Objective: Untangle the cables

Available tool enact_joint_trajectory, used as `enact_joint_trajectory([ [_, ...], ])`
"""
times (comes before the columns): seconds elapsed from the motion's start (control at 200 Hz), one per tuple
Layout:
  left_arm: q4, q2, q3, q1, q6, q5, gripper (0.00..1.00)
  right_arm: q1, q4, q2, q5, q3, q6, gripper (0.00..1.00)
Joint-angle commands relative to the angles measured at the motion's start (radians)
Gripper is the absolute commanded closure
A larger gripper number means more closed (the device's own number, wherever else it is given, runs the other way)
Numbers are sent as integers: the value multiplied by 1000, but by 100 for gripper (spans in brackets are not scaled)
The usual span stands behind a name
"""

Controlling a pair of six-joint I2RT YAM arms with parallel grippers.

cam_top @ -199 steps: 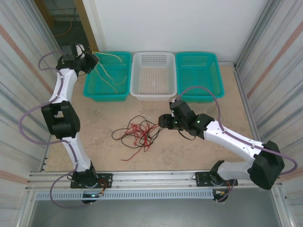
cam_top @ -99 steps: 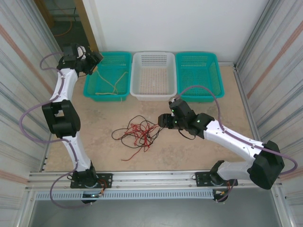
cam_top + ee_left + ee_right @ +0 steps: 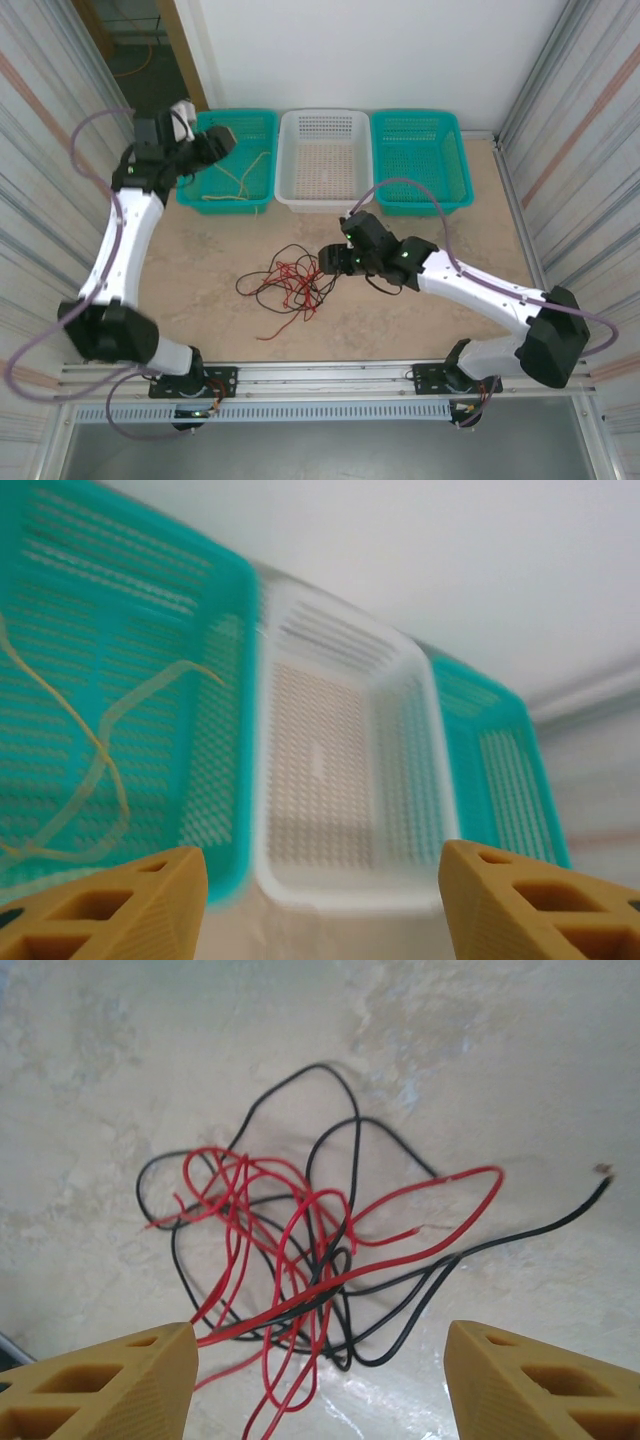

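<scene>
Red and black cables [image 3: 290, 283] lie knotted in one loose heap on the desk [image 3: 200, 250], on the near side of the white basket [image 3: 323, 114] and a little to its left, well apart from its front wall. In the right wrist view the red strands loop over and under the black ones at the middle of the heap, and one black end trails off alone across the pale stone-patterned surface.

The yellow cable [image 3: 242, 180] is separate from that heap. It rests inside the left teal basket [image 3: 190, 196], which stands side by side with the white basket on its left. It curls loosely across the mesh floor.

The right teal basket [image 3: 420, 118] stands against the white basket's other side.

The left fingers [image 3: 120, 905] hang above the left teal basket, towards the corner farthest from the white basket. They are spread wide apart and grip nothing, and both baskets show through the gap.

The right fingers [image 3: 100, 1385] are low over the desk on the near side of the white basket, just beside the heap. They point at the heap and are also parted wide. No strand is caught between them, and the heap sits just beyond their tips.
</scene>
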Motion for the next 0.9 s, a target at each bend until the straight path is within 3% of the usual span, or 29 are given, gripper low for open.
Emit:
enact_joint_trajectory([
  [0.0,8,-150,-221,-87,85,23,37,50,-66,43,37,54,-7,34],
  [0.236,-18,-388,-592,-312,50,-14,36,55,-77,102,69,47,96,35],
  [0.391,127,-441,-768,-416,-45,76,34,42,-70,145,68,62,131,37],
  [0.501,188,-425,-788,-510,-30,52,33,-8,-82,164,63,61,164,39],
  [0.661,188,-279,-722,-588,60,8,35,-94,-24,158,-17,29,141,39],
  [0.752,188,-167,-667,-600,97,-2,41,-122,-18,165,-45,40,107,39],
  [0.897,153,-36,-571,-617,168,-14,69,-164,-22,173,-68,52,79,39],
])
